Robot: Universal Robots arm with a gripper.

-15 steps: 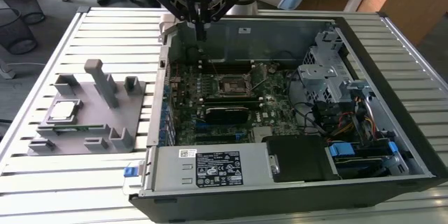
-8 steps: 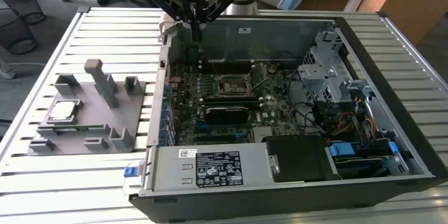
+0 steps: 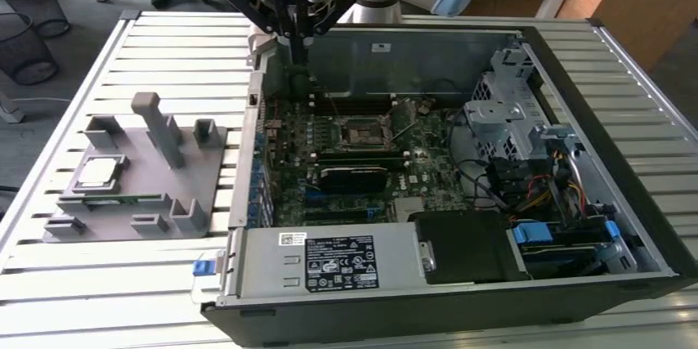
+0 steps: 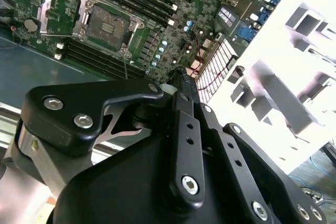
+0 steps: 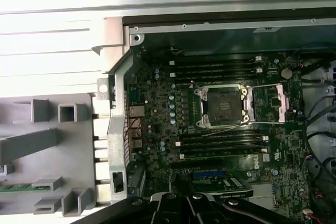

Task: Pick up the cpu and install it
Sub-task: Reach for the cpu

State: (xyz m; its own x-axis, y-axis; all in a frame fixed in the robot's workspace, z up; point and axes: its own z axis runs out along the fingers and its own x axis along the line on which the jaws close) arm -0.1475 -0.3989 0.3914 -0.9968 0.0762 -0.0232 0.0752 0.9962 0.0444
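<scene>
At the exterior view's left, cpu (image 3: 98, 172) flat on the grey holder (image 3: 153, 187), untouched: pick-up step, seemingly. Further right, gripper (image 3: 296, 55) above the computer case (image 3: 436, 59) edge, closed on nothing, well apart from the chip. Calls for opening and crossing over to the holder.

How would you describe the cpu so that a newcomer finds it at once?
Look at the grey holder on the slatted table, at the exterior view's left of the computer case. The cpu lies flat on it: a small silvery square among upright grey posts.
</scene>
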